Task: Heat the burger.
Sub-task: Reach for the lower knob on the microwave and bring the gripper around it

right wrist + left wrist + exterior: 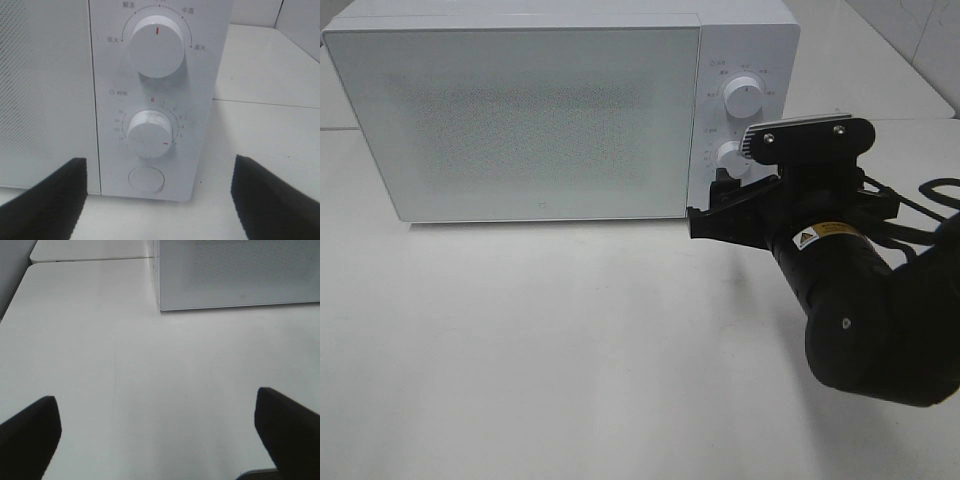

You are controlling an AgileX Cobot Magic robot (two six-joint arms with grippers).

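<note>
Right gripper (159,192), wide and empty

Shows matte black all over the right arm (865,320): thick rounded casing, several small screws on its side. Carries a yellow-and-orange warning label (817,233) on the cylindrical wrist link. Bears a black camera bracket (810,140) with two silver screws and a ribbed silver strip on top. Trails black cables (920,195) behind. Ends in blunt, black, wedge-shaped fingers (47,200) on the right gripper (159,200), likewise on the left gripper (157,435).

High view faces microwave (520,120) — wrist views closer.
</note>
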